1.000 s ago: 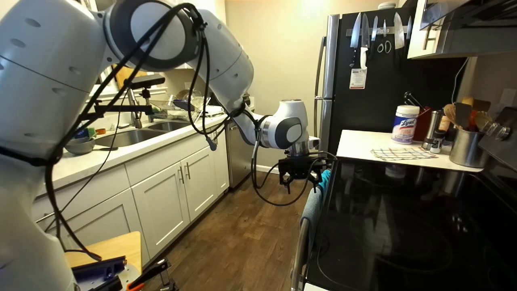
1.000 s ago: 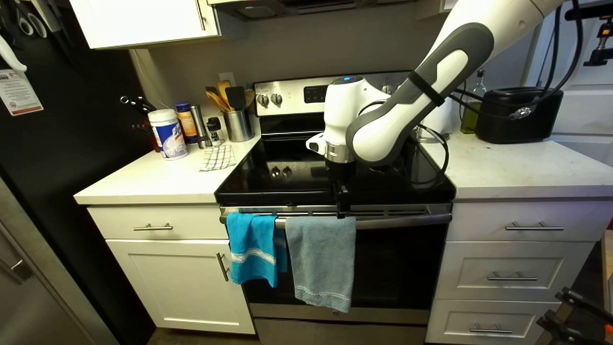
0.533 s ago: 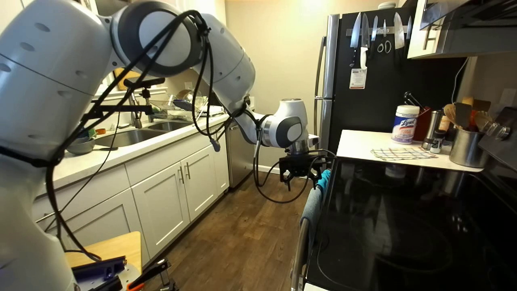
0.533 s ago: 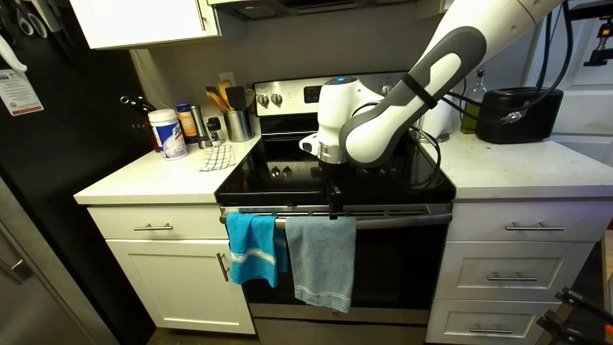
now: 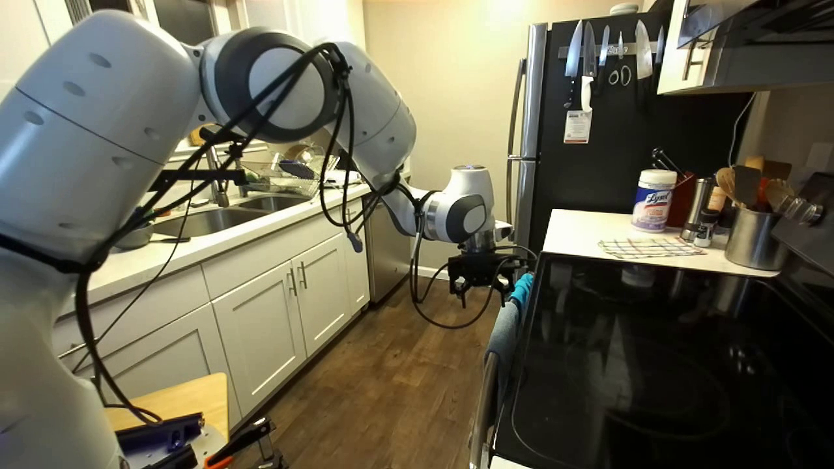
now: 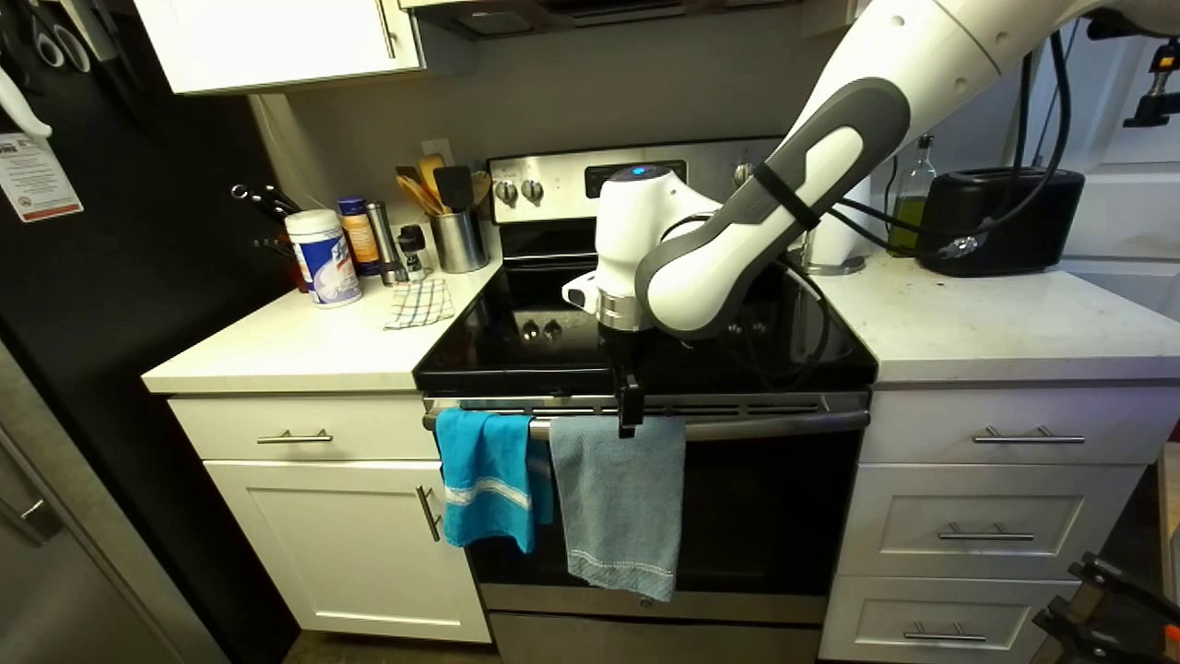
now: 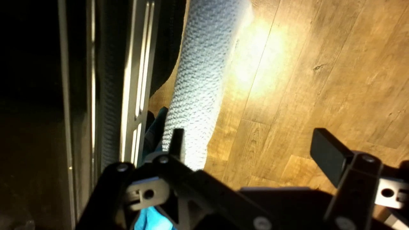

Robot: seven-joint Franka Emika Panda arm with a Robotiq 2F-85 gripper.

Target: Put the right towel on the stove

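Observation:
The right towel, grey-blue [image 6: 619, 507], hangs over the oven door handle [image 6: 774, 425] in an exterior view. It also shows edge-on in an exterior view [image 5: 503, 331] and as a pale strip in the wrist view [image 7: 204, 70]. The bright blue left towel [image 6: 484, 480] hangs beside it. The stove [image 5: 638, 352] has a black glass top. My gripper [image 7: 249, 143] is open and empty, pointing down at the towel's top edge. In the wrist view the left finger overlaps the towel and the right finger is over the floor. I cannot tell whether the left finger touches the cloth.
A counter [image 6: 304, 346] left of the stove holds a wipes canister [image 6: 324, 258], a checkered cloth [image 6: 419, 304] and a utensil holder [image 6: 459, 242]. A black toaster [image 6: 1000, 221] and a bottle stand on the right counter. Cables loop from the arm near the gripper.
My gripper has moved left along the oven handle and slightly lower, from the towel's right edge to nearer its middle. The arm's upper links have lowered. Both towels have stayed in place.

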